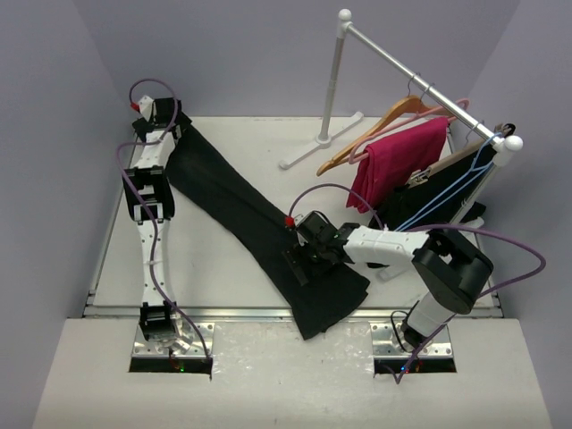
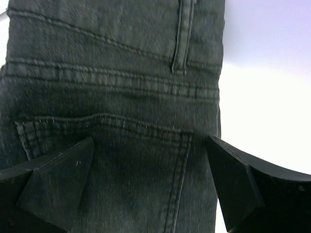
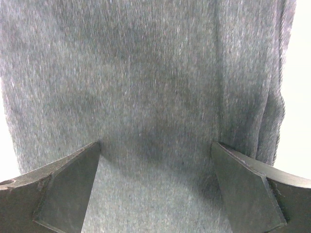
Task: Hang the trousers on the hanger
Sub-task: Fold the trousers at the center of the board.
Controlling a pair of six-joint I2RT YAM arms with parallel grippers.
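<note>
Seen from above, the trousers point(image 1: 241, 214) lie on the tabletop point(image 1: 201, 268), long axis diagonal, waist far left, hems near right; the hanger point(image 1: 391, 116) hangs far right. Only the left wrist view shows a stitched back pocket point(image 2: 121, 165) beneath the left gripper point(image 2: 150, 145); the right gripper point(image 3: 156, 145) sits over plain leg fabric. Both gape wide, empty.

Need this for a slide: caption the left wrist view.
Open left gripper hovers over the back pocket of the trousers.
</note>
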